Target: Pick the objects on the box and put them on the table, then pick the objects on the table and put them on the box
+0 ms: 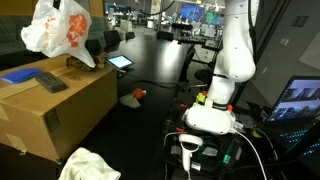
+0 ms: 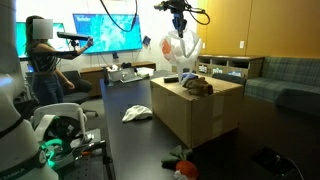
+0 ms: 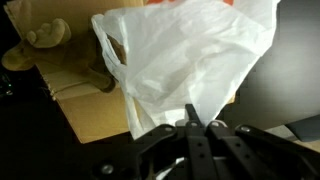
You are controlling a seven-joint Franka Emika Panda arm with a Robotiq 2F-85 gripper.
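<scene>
**Plastic bag**: thin, white and crumpled, with orange print across one side. The film was part see-through, and a handle loop hung open in the wrist view. You held it in the air over a corner of the box, where it hung slack from its top. Whether its bottom brushed the box top could not be told.

**Gripper**: your fingers were pressed together, pinching a fold of the bag's film. In an exterior view the gripper pointed straight down above the bag.

**Box:** a large brown carton with taped seams, standing on the black table.

**On the box top:**
- A blue pad lay flat near one edge.
- A dark grey slab lay just beside it.
- A brown lump, soft-looking, sat close to another edge.

**On the table:**
- A white cloth was bunched near a bottom corner of the box.
- A small red-green toy lay off the box's side, apart from it.
</scene>
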